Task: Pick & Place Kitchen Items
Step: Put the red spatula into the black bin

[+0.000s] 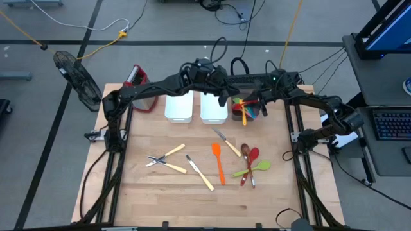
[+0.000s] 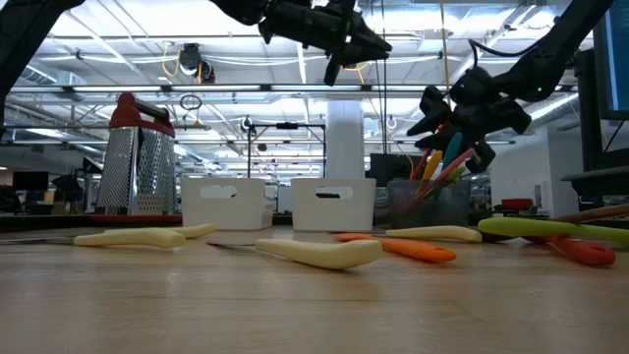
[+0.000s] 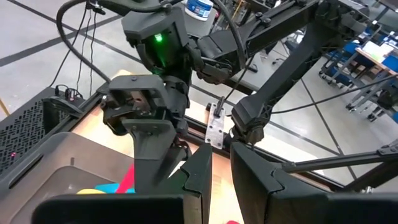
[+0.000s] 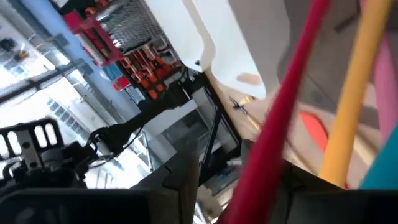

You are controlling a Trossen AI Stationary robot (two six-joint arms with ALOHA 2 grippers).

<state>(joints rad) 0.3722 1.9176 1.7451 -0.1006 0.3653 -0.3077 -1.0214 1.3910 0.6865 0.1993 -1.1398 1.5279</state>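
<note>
The right gripper (image 1: 249,108) hangs over the dark bin (image 1: 246,114), its jaws narrowly parted with a red handle (image 4: 280,118) running lengthwise between them, standing up beside orange and pink handles. Left gripper (image 1: 223,97) waits nearby, jaws narrow. No readable writing.

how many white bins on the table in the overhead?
2. Both white bins sit side by side at the table's back edge: one on the left, the other just right of it, under the arms. Neither looks hidden.
</note>
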